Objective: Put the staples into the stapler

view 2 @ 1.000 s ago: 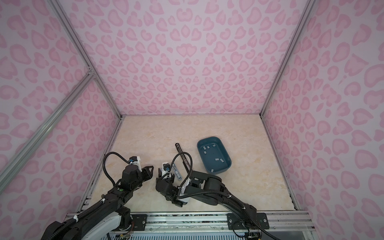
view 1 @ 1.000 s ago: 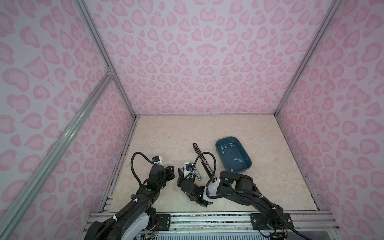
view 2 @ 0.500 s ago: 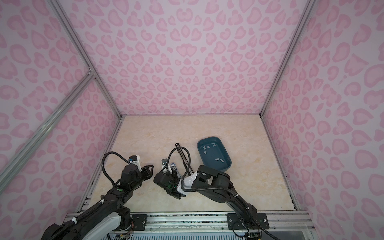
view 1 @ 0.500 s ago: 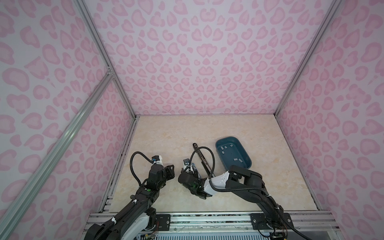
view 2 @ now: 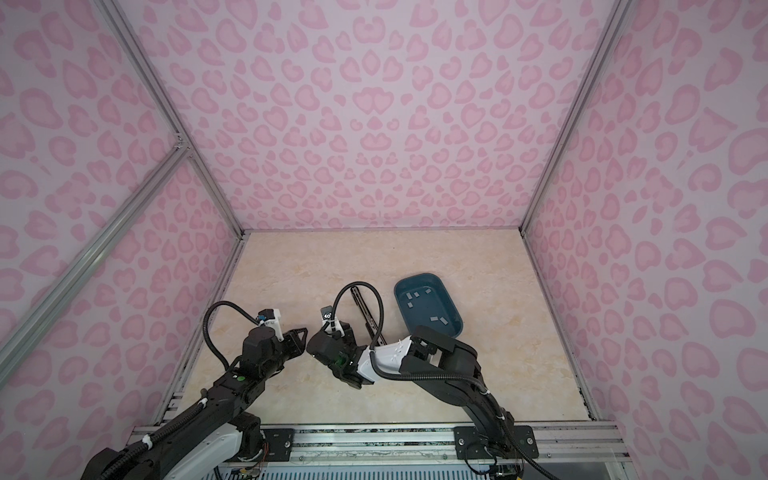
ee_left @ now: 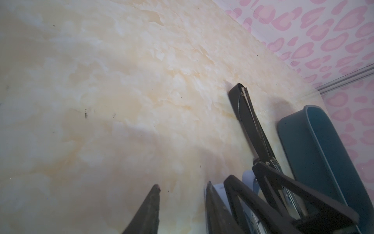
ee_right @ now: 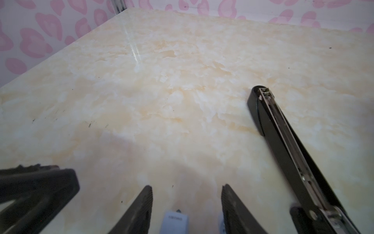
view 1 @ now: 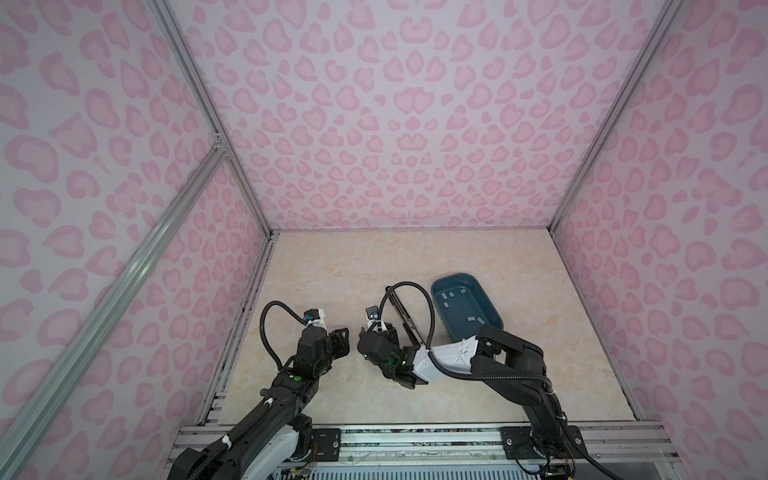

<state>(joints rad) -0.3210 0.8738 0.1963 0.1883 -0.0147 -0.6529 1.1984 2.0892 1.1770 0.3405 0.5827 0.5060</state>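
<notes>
**Staples (view 1: 473, 331) loose in teal tray (ee_left: 299, 145)**

Small flat grey strips, scattered inside; the tray sits just beside the black stapler (ee_right: 283, 141) (opened flat on the table (ee_right: 182, 81)). Left gripper (ee_left: 182, 184): narrow gap, empty. Right gripper (ee_right: 186, 186): jaws wide apart, a pale-blue block (ee_right: 175, 220) between them.

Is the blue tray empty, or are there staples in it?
Not empty: in both top views several grey staples lie scattered on the blue tray floor.

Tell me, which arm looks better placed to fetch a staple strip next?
Probably the right arm: the tray holding the staples sits on its side, and its jaws stand open and empty.
</notes>
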